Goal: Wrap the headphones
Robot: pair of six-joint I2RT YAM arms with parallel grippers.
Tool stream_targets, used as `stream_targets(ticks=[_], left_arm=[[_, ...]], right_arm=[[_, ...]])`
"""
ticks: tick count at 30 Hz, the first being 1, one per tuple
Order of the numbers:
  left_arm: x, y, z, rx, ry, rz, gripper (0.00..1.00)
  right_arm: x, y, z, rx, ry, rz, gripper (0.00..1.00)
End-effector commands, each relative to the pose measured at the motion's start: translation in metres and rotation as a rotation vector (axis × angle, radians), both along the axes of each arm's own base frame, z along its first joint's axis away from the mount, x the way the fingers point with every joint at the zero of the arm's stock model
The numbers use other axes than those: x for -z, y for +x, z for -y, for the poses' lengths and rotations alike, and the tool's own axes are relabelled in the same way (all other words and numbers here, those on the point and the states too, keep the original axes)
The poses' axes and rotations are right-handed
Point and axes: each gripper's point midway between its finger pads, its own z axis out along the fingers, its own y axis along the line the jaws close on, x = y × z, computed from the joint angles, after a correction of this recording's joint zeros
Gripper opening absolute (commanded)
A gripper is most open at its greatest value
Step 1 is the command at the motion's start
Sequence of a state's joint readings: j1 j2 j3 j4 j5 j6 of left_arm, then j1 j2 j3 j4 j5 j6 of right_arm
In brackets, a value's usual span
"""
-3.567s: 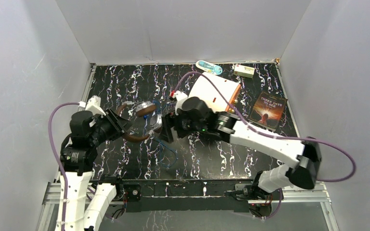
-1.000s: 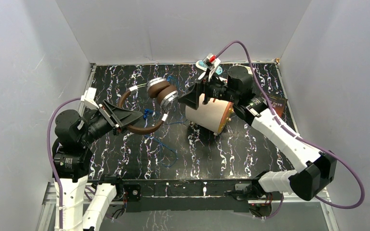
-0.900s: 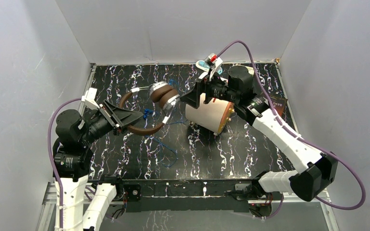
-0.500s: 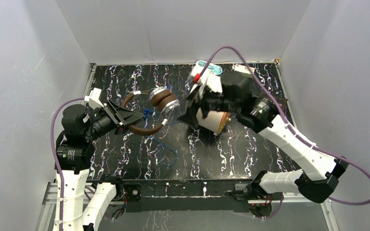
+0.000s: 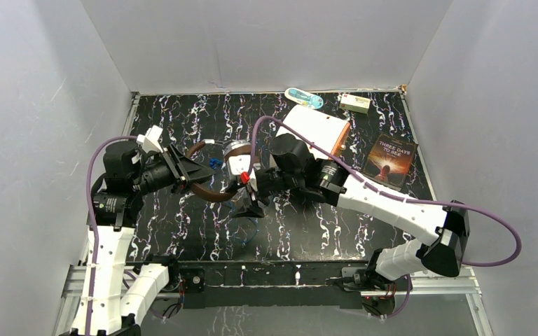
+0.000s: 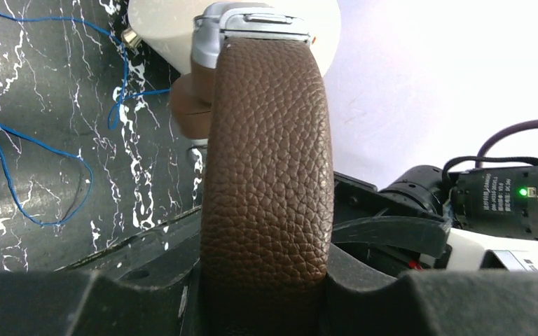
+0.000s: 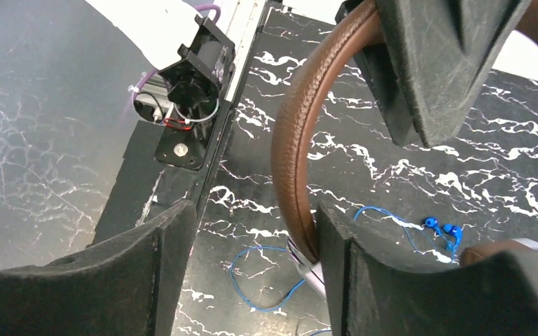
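The headphones hang clear of the bench, left of its centre; the left fingers are clamped on the padded headband near its crown. From above, the band's long curve bulges toward the near left; its open side faces the far right, toward the cream cylinder lying on its side. The two ear cups sit folded together at that far-right end, just beside the cylinder; in the left wrist view a silver cup back tops the band, which runs straight away from the camera.

The right fingers stand apart, straddling the lower run of the headband; the right wrist view shows the brown band dropping between them, close against one finger with a wide gap to the other, so nothing is gripped.

The thin blue cable trails from the headphones down to the bench in loose loops; a small blue knot of it lies on the bench beneath the band's arc.

A book, a small box and a pale blue and white item lie toward the far right.
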State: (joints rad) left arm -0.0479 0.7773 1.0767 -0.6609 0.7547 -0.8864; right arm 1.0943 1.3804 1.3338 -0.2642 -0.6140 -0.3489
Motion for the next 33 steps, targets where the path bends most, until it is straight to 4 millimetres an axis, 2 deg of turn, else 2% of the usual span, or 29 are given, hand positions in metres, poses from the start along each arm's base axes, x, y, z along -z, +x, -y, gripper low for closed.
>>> stream_targets(ticks=[1, 3, 5, 6, 10, 11, 13, 14, 15, 16, 20, 22, 27, 30, 33], left_arm=[[-0.014, -0.012, 0.01, 0.116, -0.029, 0.067, 0.0], [-0.014, -0.013, 0.011, 0.131, -0.036, 0.068, 0.0], [-0.014, -0.014, 0.011, 0.132, -0.036, 0.07, 0.0], [-0.014, -0.014, 0.01, 0.126, -0.03, 0.071, 0.0], [-0.009, -0.018, 0.01, 0.127, -0.027, 0.053, 0.0], [-0.009, -0.019, 0.01, 0.13, -0.029, 0.049, 0.0], [-0.008, -0.018, 0.009, 0.118, -0.019, 0.038, 0.0], [-0.006, -0.016, 0.007, 0.106, -0.002, 0.034, 0.01], [-0.004, -0.015, 0.004, 0.087, 0.019, 0.032, 0.05], [0.0, -0.013, 0.001, 0.063, 0.046, 0.027, 0.09], [0.022, -0.005, -0.017, -0.033, 0.163, -0.038, 0.31], [0.031, -0.003, -0.026, -0.076, 0.219, -0.063, 0.46], [0.042, -0.001, -0.046, -0.157, 0.329, -0.084, 0.67], [0.05, 0.005, -0.048, -0.16, 0.35, -0.1, 0.67], [0.057, 0.01, -0.053, -0.174, 0.377, -0.116, 0.59]], right_arm=[[-0.02, 0.002, -0.01, -0.044, 0.142, 0.109, 0.67], [-0.019, 0.002, -0.013, -0.05, 0.154, 0.104, 0.6], [-0.018, 0.003, -0.016, -0.042, 0.171, 0.103, 0.47], [-0.021, 0.005, -0.018, -0.032, 0.191, 0.111, 0.44], [-0.022, 0.009, -0.027, -0.017, 0.24, 0.11, 0.42], [-0.02, 0.009, -0.029, -0.018, 0.241, 0.109, 0.39], [-0.016, 0.012, -0.037, 0.001, 0.226, 0.109, 0.26], [-0.015, 0.014, -0.039, 0.011, 0.222, 0.111, 0.15], [-0.015, 0.017, -0.042, 0.025, 0.219, 0.114, 0.04], [-0.015, 0.02, -0.044, 0.044, 0.216, 0.113, 0.0], [-0.009, 0.032, -0.053, 0.098, 0.196, 0.105, 0.0], [-0.008, 0.038, -0.058, 0.127, 0.182, 0.104, 0.0], [0.002, 0.046, -0.067, 0.174, 0.152, 0.095, 0.0], [0.006, 0.042, -0.074, 0.172, 0.14, 0.092, 0.0], [0.006, 0.042, -0.079, 0.196, 0.139, 0.103, 0.0]])
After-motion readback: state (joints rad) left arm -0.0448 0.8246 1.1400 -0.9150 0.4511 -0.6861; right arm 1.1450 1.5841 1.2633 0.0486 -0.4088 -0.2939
